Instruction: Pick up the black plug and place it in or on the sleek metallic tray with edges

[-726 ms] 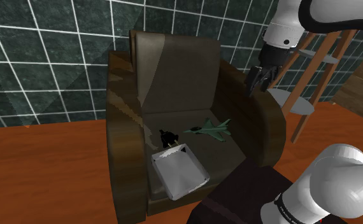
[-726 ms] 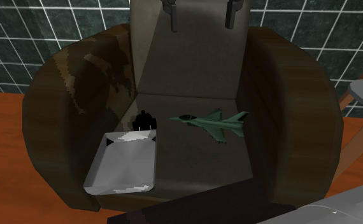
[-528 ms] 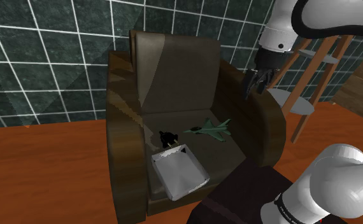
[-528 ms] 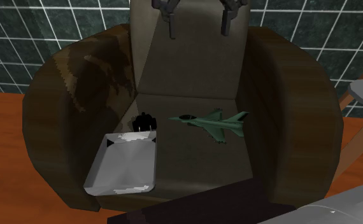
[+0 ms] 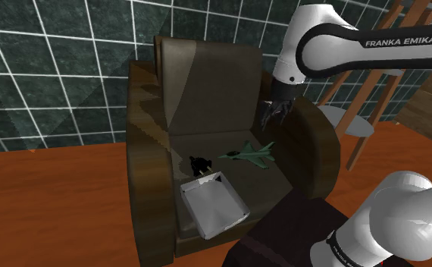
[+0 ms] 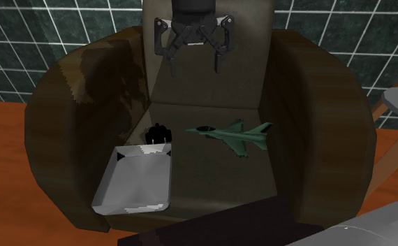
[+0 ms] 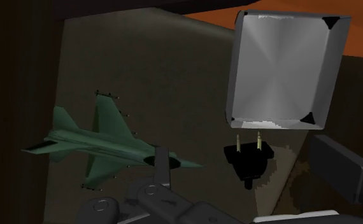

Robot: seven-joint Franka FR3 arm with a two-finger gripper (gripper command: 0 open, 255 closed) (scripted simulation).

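The black plug (image 5: pixel 199 164) lies on the brown armchair's seat, its two prongs touching the back rim of the shiny metallic tray (image 5: pixel 214 203). The second exterior view has the plug (image 6: pixel 158 133) just behind the tray (image 6: pixel 136 179). My gripper (image 6: pixel 194 68) hangs open in front of the backrest, well above the seat, up and to the right of the plug there. From the shoulder camera the gripper (image 5: pixel 273 115) is beside the chair's right arm. Through the wrist camera the plug (image 7: pixel 249 164) and the tray (image 7: pixel 285 67) lie ahead, between my spread fingers (image 7: pixel 162 167).
A green toy jet (image 6: pixel 231 135) lies on the seat to the right of the plug. The armchair's high rounded arms (image 6: pixel 58 119) wall in the seat on both sides. A wooden ladder (image 5: pixel 374 83) and a small round grey table (image 5: pixel 351 125) stand beyond the chair.
The gripper has come down and swung toward the shoulder view's left, from above the chair's right arm to in front of the backrest. Its fingers stay open. Plug, tray and jet are unmoved.
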